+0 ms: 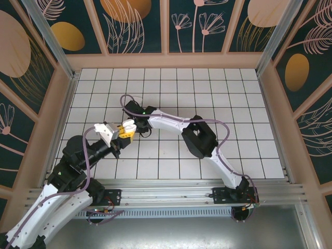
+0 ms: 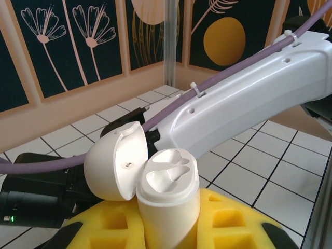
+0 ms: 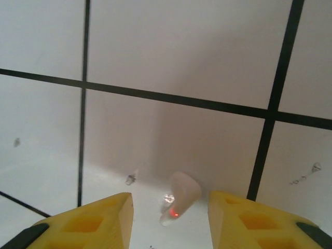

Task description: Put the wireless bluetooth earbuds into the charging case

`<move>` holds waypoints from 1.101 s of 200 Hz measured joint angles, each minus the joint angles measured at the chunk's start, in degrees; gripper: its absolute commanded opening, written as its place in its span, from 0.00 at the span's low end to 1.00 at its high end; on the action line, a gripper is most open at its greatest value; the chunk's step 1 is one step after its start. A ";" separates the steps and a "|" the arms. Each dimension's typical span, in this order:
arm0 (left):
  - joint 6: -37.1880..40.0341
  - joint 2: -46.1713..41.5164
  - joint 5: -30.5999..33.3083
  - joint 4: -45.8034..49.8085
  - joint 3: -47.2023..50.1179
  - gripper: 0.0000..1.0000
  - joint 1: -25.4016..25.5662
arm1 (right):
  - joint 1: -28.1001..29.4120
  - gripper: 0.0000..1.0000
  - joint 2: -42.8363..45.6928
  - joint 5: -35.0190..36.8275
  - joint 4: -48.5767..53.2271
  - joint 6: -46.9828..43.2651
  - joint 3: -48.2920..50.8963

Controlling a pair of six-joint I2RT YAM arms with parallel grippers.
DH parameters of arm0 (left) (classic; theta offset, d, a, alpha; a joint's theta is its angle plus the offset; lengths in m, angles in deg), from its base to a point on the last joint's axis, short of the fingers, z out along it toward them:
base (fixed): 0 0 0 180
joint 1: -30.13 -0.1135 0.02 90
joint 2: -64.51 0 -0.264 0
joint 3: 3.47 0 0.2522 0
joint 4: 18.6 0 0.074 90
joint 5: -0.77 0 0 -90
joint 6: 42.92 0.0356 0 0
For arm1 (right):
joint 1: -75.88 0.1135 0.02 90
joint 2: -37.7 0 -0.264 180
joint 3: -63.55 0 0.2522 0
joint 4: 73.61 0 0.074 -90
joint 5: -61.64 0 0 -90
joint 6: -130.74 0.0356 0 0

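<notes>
My left gripper (image 2: 168,225) is shut on the white charging case (image 2: 168,192), which stands upright between its yellow fingers (image 2: 233,218). The case's lid (image 2: 111,161) is swung open to the left, and both moulded wells are empty. In the right wrist view a small white glossy earbud (image 3: 180,199) lies on the tile, a red light glowing on its stem. My right gripper (image 3: 171,220) hangs open over it, one yellow finger (image 3: 98,220) on each side, neither touching the earbud. From above, the left gripper (image 1: 123,134) is at the left centre of the floor.
My right arm (image 1: 171,122) reaches leftward across the white tiled floor (image 1: 233,104) and passes just behind the held case as a white link (image 2: 244,104) with a purple cable. Wooden panelled walls (image 1: 166,59) close in the workspace.
</notes>
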 measured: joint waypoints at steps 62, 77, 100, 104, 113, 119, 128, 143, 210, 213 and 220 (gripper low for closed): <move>-0.02 -0.17 -0.79 0.02 0.17 0.00 -0.02 | 0.09 0.22 -0.94 1.92 1.18 -0.13 -0.70; -0.02 -0.26 -0.79 0.00 0.17 0.00 0.00 | 0.07 0.17 -0.94 2.19 1.38 -0.28 -0.66; -0.04 -0.33 -0.76 0.00 0.17 0.00 -0.02 | 0.09 0.14 0.09 2.93 0.22 -0.57 1.16; -0.07 -0.33 -0.76 0.00 0.17 0.00 0.00 | 0.09 0.14 0.57 3.06 -0.04 -0.68 1.90; -0.24 -0.31 -0.76 -0.02 0.17 0.00 -0.02 | 0.02 0.13 1.60 3.28 -0.33 -1.11 3.63; -0.28 -0.31 -0.79 -0.09 0.17 0.00 0.00 | -0.02 0.13 2.43 3.43 -0.42 -1.44 4.90; -0.46 -0.33 -0.79 -0.52 0.28 0.00 -0.02 | -0.15 0.13 3.76 3.54 -0.42 -1.75 6.88; -0.90 -0.31 -0.83 -1.33 0.59 0.00 -0.02 | -0.66 0.12 6.49 3.80 -0.39 -2.49 11.04; -2.99 2.95 -3.82 -7.45 2.29 0.00 0.00 | -9.94 0.12 28.28 3.63 -3.06 -8.79 37.59; -3.17 3.28 -3.93 -7.96 2.51 0.00 -0.02 | -10.58 0.12 29.20 3.58 -3.23 -9.35 38.49; -3.61 4.09 -4.35 -9.27 3.13 0.00 -0.02 | -12.24 0.12 31.32 3.23 -3.54 -10.67 40.70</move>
